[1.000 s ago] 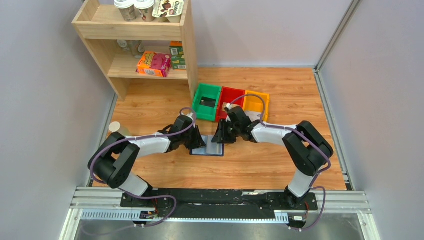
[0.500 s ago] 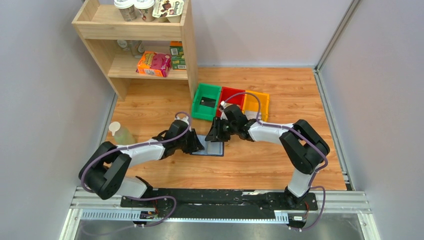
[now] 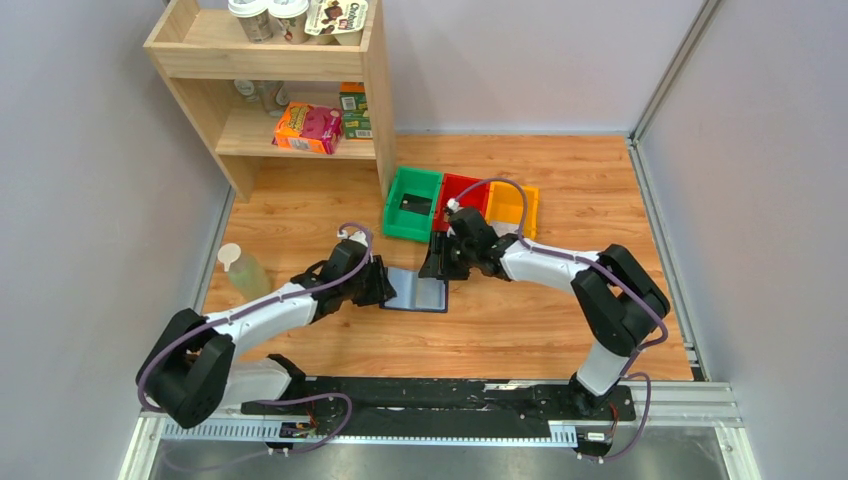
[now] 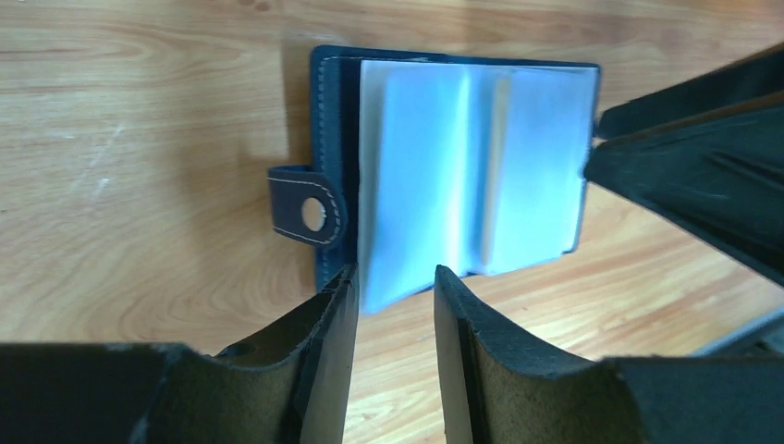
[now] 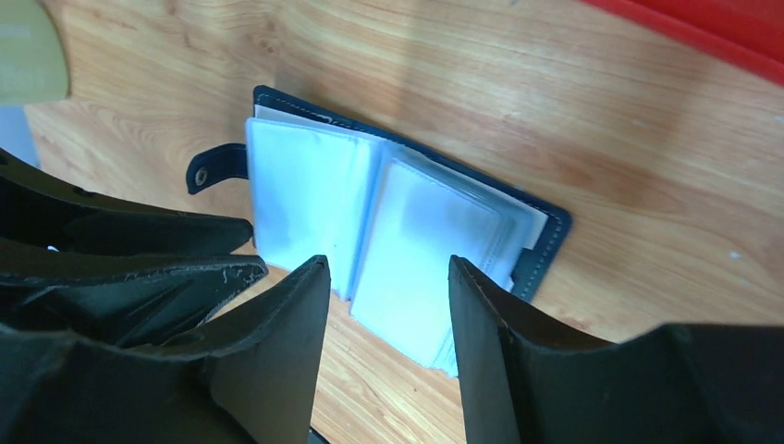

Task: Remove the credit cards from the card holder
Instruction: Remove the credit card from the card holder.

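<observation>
The card holder (image 3: 418, 291) lies open on the wooden table, dark navy with light blue pockets (image 4: 462, 176) spread like book leaves (image 5: 388, 222). My left gripper (image 3: 384, 290) is at its left edge, open (image 4: 395, 277), with the edge of a pocket leaf loose between the fingers. My right gripper (image 3: 438, 268) hovers at the far right side, open (image 5: 388, 268), straddling a pocket leaf without clamping it. A pale tan strip (image 4: 499, 166) shows between two leaves; I cannot tell if it is a card. A small black credit card (image 3: 413, 205) lies in the green bin.
Green (image 3: 400, 215), red (image 3: 462, 190) and yellow (image 3: 508, 205) bins stand in a row just behind the holder. A wooden shelf (image 3: 270, 60) with boxes stands at the back left. A pale green bottle (image 3: 240, 268) stands behind my left arm.
My left gripper has drawn back leftwards and widened. My right gripper has also widened and shifted slightly back. The holder stays open on the table.
</observation>
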Controlling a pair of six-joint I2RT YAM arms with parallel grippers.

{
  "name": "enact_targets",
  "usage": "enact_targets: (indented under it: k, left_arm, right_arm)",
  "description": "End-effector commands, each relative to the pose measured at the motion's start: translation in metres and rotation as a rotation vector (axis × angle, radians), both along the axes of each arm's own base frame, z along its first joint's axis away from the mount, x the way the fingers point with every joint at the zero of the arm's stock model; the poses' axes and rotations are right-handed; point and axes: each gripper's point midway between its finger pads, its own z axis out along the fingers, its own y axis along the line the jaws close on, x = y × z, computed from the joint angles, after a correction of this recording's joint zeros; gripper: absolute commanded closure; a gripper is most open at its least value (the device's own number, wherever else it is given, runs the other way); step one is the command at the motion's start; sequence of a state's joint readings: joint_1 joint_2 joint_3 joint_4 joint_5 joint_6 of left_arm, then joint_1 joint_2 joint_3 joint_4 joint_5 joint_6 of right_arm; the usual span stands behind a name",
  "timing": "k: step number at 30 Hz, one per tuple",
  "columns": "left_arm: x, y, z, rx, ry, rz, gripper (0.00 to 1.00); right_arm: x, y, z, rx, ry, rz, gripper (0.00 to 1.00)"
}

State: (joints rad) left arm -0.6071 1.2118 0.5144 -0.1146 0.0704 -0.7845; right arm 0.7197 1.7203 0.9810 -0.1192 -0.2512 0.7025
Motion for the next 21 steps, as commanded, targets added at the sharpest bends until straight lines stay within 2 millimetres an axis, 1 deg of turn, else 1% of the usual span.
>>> enact_targets:
  k: [1,3,4,5,10,15,21]
  left_arm:
    - [0.008,0.011,-0.006,0.117,-0.013,-0.017,0.56]
    - [0.007,0.012,-0.013,0.138,0.009,-0.024,0.56]
    - [0.009,0.016,-0.015,0.16,0.005,-0.008,0.56]
    - [0.007,0.019,-0.019,0.174,0.019,-0.004,0.56]
    - [0.0,0.026,-0.029,0.196,0.052,0.012,0.63]
    - [-0.007,0.025,-0.035,0.181,0.077,0.014,0.7]
    - [-0.009,0.023,-0.036,0.162,0.087,0.015,0.75]
  right_arm:
    - [0.009,-0.009,0.01,-0.058,-0.062,-0.027,0.47]
    - [0.007,-0.006,0.01,-0.041,-0.055,-0.022,0.47]
    - [0.007,-0.004,0.009,-0.036,-0.054,-0.018,0.47]
    - [0.007,-0.003,0.01,-0.03,-0.053,-0.017,0.48]
    - [0.006,0.001,0.006,-0.034,-0.045,-0.006,0.49]
    - [0.007,-0.002,-0.001,-0.056,-0.035,-0.015,0.49]
    - [0.002,0.0,-0.008,-0.065,-0.016,-0.003,0.5]
